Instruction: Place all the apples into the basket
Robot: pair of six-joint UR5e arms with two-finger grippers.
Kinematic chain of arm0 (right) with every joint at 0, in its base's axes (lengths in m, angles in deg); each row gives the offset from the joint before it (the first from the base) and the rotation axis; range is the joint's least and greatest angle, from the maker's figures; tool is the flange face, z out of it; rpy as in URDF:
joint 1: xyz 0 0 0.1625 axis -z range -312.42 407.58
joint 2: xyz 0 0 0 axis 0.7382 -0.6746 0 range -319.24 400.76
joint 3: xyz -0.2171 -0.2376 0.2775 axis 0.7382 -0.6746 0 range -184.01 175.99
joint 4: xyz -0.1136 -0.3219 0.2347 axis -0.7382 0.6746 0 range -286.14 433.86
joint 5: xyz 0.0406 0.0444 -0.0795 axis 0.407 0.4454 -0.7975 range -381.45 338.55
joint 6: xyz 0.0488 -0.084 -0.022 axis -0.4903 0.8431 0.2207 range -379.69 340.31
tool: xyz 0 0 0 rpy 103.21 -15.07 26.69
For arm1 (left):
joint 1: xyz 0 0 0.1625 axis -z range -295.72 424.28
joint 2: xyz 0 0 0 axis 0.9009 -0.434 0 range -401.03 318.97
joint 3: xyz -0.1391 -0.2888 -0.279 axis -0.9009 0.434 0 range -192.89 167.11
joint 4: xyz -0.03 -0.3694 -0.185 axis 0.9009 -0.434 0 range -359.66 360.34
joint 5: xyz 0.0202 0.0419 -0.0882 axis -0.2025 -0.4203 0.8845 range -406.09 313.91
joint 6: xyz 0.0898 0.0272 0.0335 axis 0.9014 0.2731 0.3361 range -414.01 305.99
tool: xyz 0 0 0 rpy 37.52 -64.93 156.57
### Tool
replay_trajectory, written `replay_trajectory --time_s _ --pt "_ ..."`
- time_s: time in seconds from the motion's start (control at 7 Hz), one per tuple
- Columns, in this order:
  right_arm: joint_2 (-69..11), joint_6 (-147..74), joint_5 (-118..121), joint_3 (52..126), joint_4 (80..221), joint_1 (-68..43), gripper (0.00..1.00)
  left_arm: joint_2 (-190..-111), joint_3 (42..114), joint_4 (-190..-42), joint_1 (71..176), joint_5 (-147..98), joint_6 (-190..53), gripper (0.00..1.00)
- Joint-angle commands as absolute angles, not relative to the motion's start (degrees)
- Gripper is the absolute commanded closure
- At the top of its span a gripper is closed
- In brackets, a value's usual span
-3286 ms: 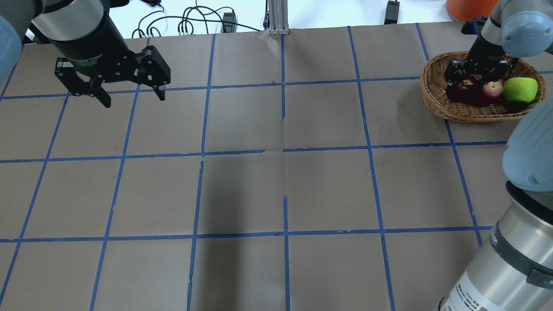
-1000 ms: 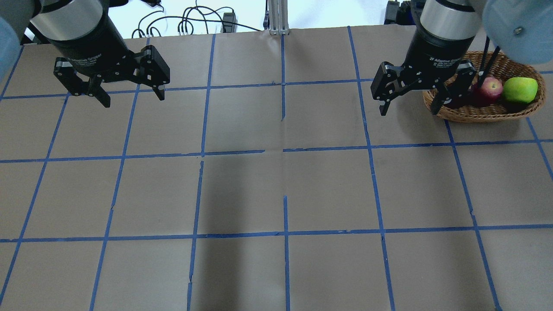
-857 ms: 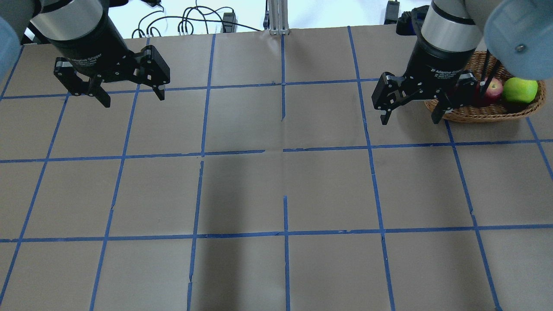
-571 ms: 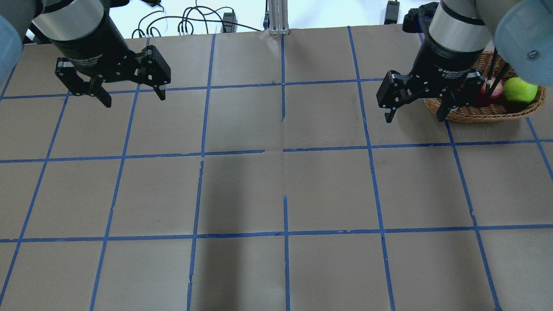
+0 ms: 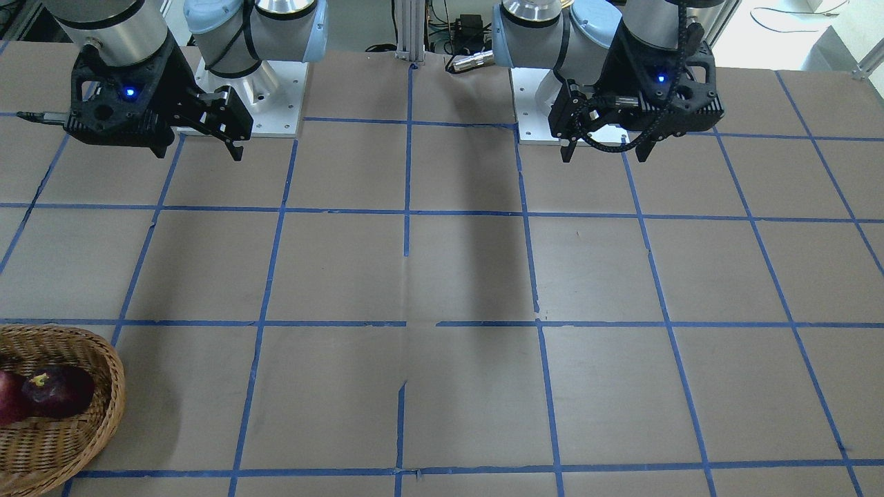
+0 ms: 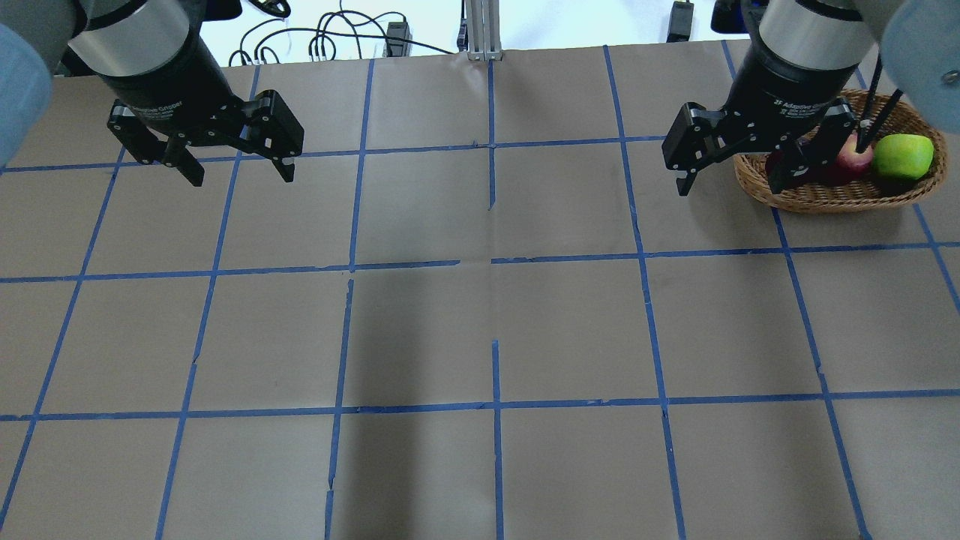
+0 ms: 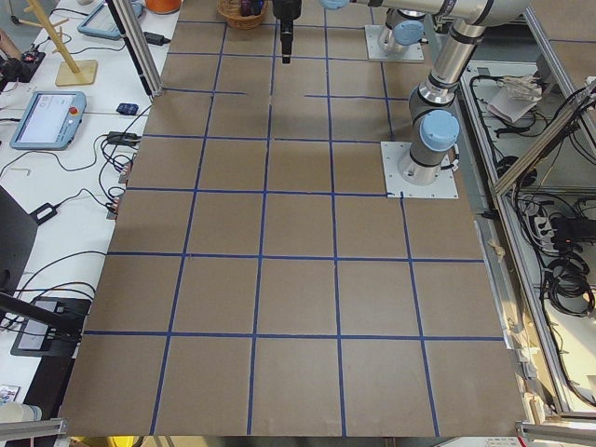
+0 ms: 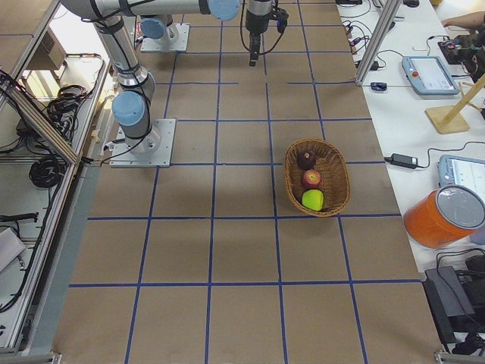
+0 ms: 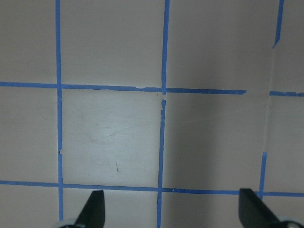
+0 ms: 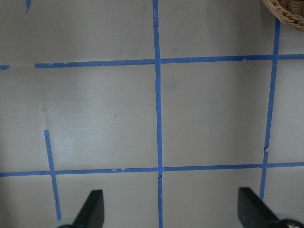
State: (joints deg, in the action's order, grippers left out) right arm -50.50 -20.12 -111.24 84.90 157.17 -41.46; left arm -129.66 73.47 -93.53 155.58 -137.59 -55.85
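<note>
The wicker basket (image 6: 825, 201) stands at the table's far right and holds all three apples. The yellow-green apple (image 6: 903, 155) is on its right, the red apple (image 6: 853, 156) in the middle. The dark maroon apple (image 5: 59, 392) is mostly hidden behind my right gripper in the overhead view. All three also show in a row in the exterior right view (image 8: 311, 180). My right gripper (image 6: 729, 189) is open and empty, raised over the bare table left of the basket. My left gripper (image 6: 241, 178) is open and empty, raised over the far left of the table.
The brown paper table (image 6: 495, 330) carries a grid of blue tape. Cables (image 6: 330, 41) and a metal post (image 6: 484, 30) lie past the far edge. The basket's rim shows at the top right corner of the right wrist view (image 10: 289, 9).
My right gripper left the maroon apple in the basket, rose out of it and moved clear of it to the left. My left gripper stayed practically in place.
</note>
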Motion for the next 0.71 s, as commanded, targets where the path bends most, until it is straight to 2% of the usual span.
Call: replay_trajectory --time_s 0.0,0.57 --pt "-50.5 -20.1 -111.3 84.9 157.2 -41.5 0.0 -129.6 73.5 -93.5 155.6 -137.6 -55.8 0.0" --pt "-50.6 -20.1 -111.4 85.1 157.1 -41.5 0.0 -129.5 73.5 -93.5 155.5 -137.8 -56.1 0.0"
